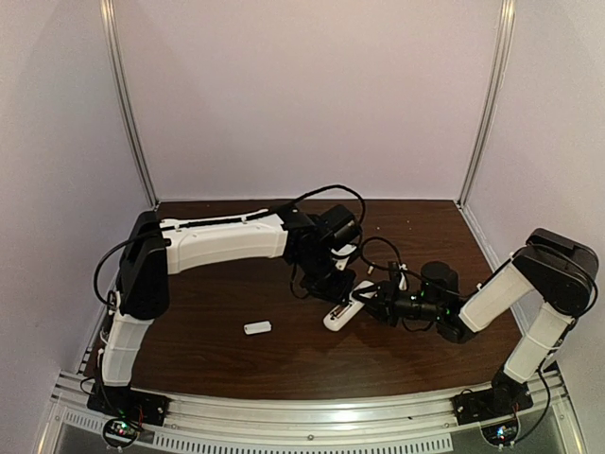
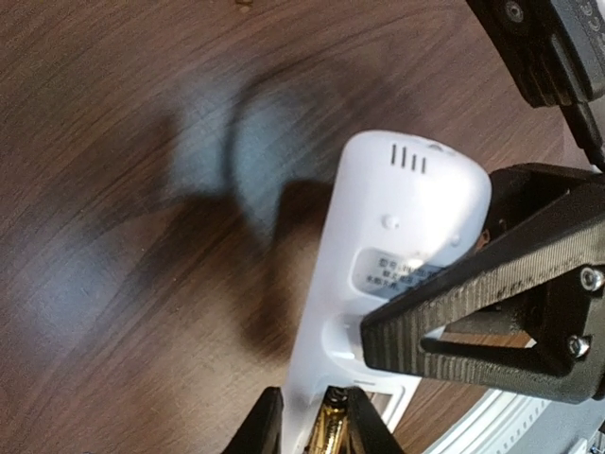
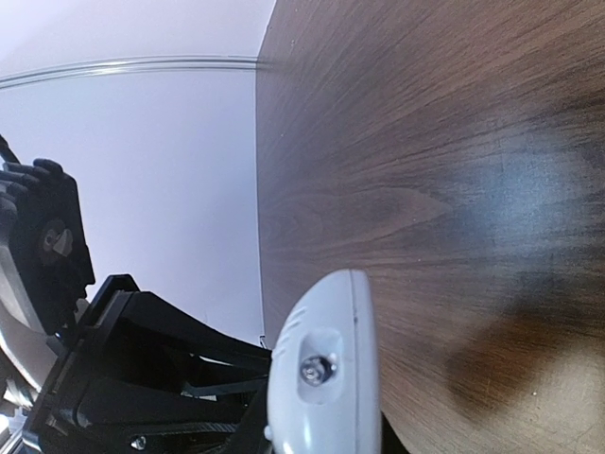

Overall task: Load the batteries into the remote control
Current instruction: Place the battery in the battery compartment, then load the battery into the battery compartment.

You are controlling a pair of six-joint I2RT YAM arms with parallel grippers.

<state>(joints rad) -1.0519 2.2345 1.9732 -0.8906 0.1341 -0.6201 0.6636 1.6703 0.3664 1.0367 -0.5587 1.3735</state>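
My right gripper (image 1: 371,305) clamps the remote (image 2: 397,218) back-up mid-frame, steadying it while my left gripper (image 2: 315,437) straddles a battery (image 2: 333,421) at bottom edge, apparently seating it; gripping or releasing, I cannot tell.

Dark wood table (image 1: 217,364), pale lilac walls (image 1: 312,95), metal corner posts (image 1: 130,104)

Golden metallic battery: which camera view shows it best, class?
The left wrist view: the golden metallic cylindrical battery appears close up between the fingers of the left end effector, at the recess of the slim white plastic remote control. The top view shows the battery only small; the right wrist view shows the remote, not the battery.
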